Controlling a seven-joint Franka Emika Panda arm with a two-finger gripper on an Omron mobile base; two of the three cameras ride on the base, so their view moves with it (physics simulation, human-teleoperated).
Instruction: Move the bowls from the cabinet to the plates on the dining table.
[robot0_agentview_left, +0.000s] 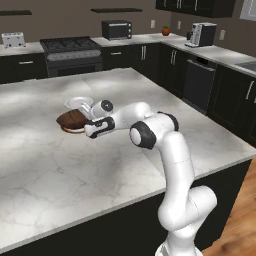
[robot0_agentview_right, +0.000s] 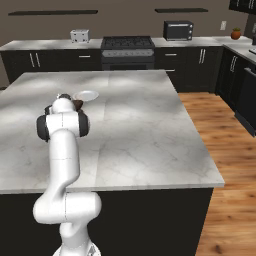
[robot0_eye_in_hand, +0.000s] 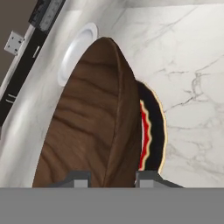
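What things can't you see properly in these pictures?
- Wooden bowl: in the left base view the gripper covers its near edge; in the right base view the arm hides nearly all of it.
- Plate under the bowl: the hand view shows just a patterned sliver.
- White plate: partly behind the hand in the left base view.
- Toaster: too small for detail.
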